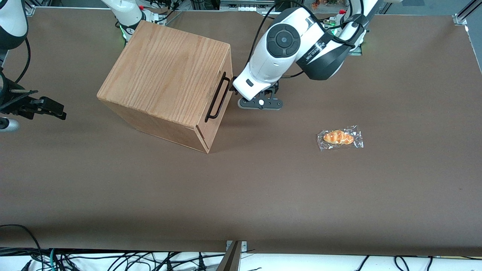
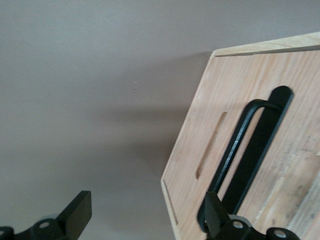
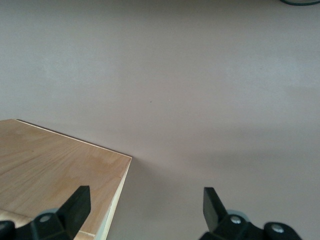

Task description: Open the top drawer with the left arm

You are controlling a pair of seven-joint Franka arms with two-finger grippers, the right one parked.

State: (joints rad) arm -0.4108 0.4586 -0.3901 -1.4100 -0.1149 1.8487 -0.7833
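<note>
The oak-grain cabinet [image 1: 165, 71] stands on the brown table, turned so that its front faces the working arm's end. The top drawer [image 1: 226, 66] sits flush in that front, and its thin black bar handle [image 1: 217, 97] runs along it. My left arm [image 1: 282, 41] reaches down just in front of the drawer. Its gripper [image 1: 238, 93] is open and hovers close beside the handle. In the left wrist view the drawer front [image 2: 300, 125] and handle [image 2: 245, 150] fill one side. One fingertip [image 2: 214, 207] overlaps the handle's end; the other [image 2: 79, 207] is over bare table. Nothing is held.
A bread roll in clear wrap [image 1: 340, 137] lies on the table toward the working arm's end, nearer the front camera than the gripper. Cables hang along the table's front edge [image 1: 113, 259].
</note>
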